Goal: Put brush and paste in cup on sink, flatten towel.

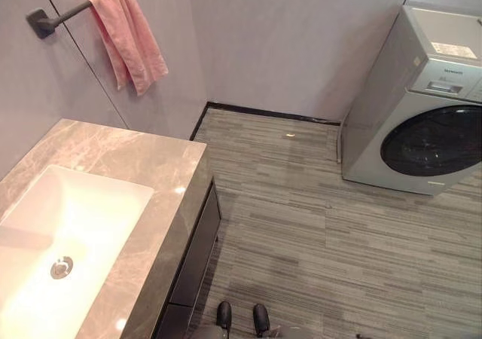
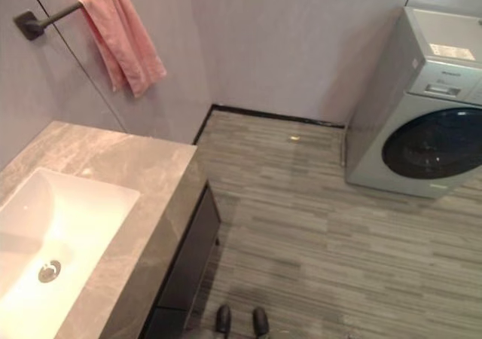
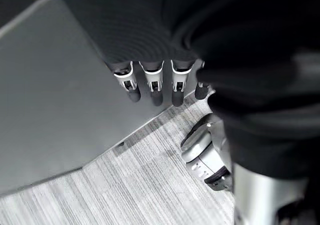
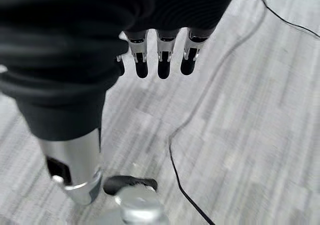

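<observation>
Washing machine (image 1: 422, 105) stands at my right, smooth grey with a dark round door. Marble-veined counter (image 1: 143, 158) with its white basin sits at my left. The pink towel (image 1: 128, 34), soft and bunched, hangs lengthwise from the wall bar above. My left robot hand (image 3: 152, 82) hangs nearer, fingers relaxed, empty; right robot hand (image 4: 160, 60) likewise.

Grey marble surface (image 1: 162, 175) with a white sink basin (image 1: 83, 237) set in it, metal drain (image 1: 62, 267) at the bottom. Striped grey floor (image 1: 301, 218) carries a washing machine (image 1: 422, 105) against the wall.
</observation>
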Controlling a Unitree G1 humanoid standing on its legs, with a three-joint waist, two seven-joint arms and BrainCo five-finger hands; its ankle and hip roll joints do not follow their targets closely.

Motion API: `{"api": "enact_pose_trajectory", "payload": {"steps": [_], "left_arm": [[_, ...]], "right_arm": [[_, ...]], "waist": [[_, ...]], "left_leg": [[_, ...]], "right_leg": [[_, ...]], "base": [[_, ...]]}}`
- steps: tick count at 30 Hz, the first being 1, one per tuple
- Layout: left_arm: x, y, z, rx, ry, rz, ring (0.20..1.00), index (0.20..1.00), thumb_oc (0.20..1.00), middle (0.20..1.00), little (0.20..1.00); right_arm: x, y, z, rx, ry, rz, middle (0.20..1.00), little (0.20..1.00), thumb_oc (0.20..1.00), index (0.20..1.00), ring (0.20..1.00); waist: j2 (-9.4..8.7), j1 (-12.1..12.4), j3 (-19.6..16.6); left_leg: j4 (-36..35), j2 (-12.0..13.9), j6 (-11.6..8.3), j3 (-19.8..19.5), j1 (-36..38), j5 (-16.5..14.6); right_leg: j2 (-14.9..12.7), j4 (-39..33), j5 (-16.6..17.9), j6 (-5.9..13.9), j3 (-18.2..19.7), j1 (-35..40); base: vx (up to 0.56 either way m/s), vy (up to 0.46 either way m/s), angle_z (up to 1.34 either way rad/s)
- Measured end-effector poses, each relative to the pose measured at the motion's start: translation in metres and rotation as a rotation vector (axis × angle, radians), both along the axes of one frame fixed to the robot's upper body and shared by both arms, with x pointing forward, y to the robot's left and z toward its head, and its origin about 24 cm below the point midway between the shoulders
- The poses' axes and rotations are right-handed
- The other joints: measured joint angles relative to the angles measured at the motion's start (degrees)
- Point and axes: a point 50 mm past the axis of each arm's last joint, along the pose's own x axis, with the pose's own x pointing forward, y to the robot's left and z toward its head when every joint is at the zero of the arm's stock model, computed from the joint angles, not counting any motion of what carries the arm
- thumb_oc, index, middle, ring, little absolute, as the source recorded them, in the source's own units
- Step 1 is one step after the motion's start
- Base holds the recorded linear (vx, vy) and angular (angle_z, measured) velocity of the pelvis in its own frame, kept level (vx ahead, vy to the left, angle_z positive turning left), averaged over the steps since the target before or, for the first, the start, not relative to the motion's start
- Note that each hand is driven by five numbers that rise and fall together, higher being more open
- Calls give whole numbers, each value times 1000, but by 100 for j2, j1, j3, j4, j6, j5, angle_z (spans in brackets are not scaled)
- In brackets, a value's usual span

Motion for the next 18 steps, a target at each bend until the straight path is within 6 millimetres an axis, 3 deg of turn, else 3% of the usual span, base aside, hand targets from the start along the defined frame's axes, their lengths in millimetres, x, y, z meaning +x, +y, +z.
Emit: {"api": "enact_pose_trajectory", "payload": {"steps": [1,2,3,4,5,6,8,11,13,15,18], "left_arm": [[4,0,1,1,-18,-39,1000,1000,1000,1000,1000],[8,0,2,2,-42,-41,1000,1000,1000,1000,1000],[12,2,3,15,-66,-40,1000,1000,1000,1000,1000],[14,5,4,31,-73,-35,1000,1000,1000,1000,1000],[14,7,4,41,-79,-14,1000,1000,1000,1000,1000],[9,11,4,60,-72,22,1000,1000,1000,1000,1000],[8,25,6,111,-79,106,1000,1000,1000,1000,1000],[5,26,5,111,-71,125,1000,1000,1000,1000,1000],[2,24,4,106,-63,154,1000,1000,1000,1000,1000],[-2,24,4,109,-52,158,1000,1000,1000,1000,1000],[-2,25,4,112,-51,159,1000,1000,1000,1000,1000]], "right_arm": [[10,4,0,3,-13,53,1000,1000,1000,1000,1000],[20,8,1,12,-36,81,1000,1000,1000,1000,1000],[33,16,2,33,-84,98,1000,1000,1000,1000,1000],[44,26,3,56,-122,107,1000,1000,1000,1000,1000],[57,28,6,60,-163,118,1000,1000,1000,1000,1000],[60,29,7,67,-181,124,1000,1000,1000,1000,1000],[46,30,3,76,-148,108,1000,1000,1000,1000,1000],[16,20,-2,56,-61,79,1000,1000,1000,1000,1000],[-14,10,-4,30,37,55,1000,1000,1000,1000,1000],[-23,6,-4,22,60,51,1000,1000,1000,1000,1000],[-20,4,-3,19,48,57,1000,1000,1000,1000,1000]], "waist": [[-8,38,10],[-44,32,31],[-43,64,44],[-93,64,81],[-89,102,117],[-87,56,114],[-348,-58,46],[-272,-143,1],[-208,-148,-46],[-174,-164,-124],[-177,-182,-227]], "left_leg": [[-14,3,205,61,-46,-135],[-47,-5,160,36,-91,-81],[-106,159,105,360,-67,159],[-105,280,131,588,-35,175],[-215,441,153,878,169,70],[-218,467,87,1018,236,-20],[-117,427,-36,1081,392,-170],[-84,601,-84,999,545,-221],[0,720,-97,949,622,-213],[47,748,-102,935,631,-210],[263,753,-114,826,594,-213]], "right_leg": [[29,406,-224,371,51,-355],[95,554,-218,566,71,-547],[3,638,-389,780,-349,-697],[-163,686,-613,833,-873,-735],[-488,923,-712,686,-1767,-820],[-625,1005,-743,657,-1827,-772],[-952,1066,-647,543,-1852,-607],[-675,713,-586,376,-1826,-285],[-517,338,-476,230,-1824,18],[-466,180,-424,158,-1825,167],[-453,-41,-340,72,-1812,335]], "base": [[-124,61,-67],[-66,25,-85],[18,-8,-84],[128,-37,-131],[132,-36,-127],[114,-36,-108],[85,-51,-36],[114,-72,-8],[133,-127,-6],[70,-112,-2],[43,-111,-1]]}}
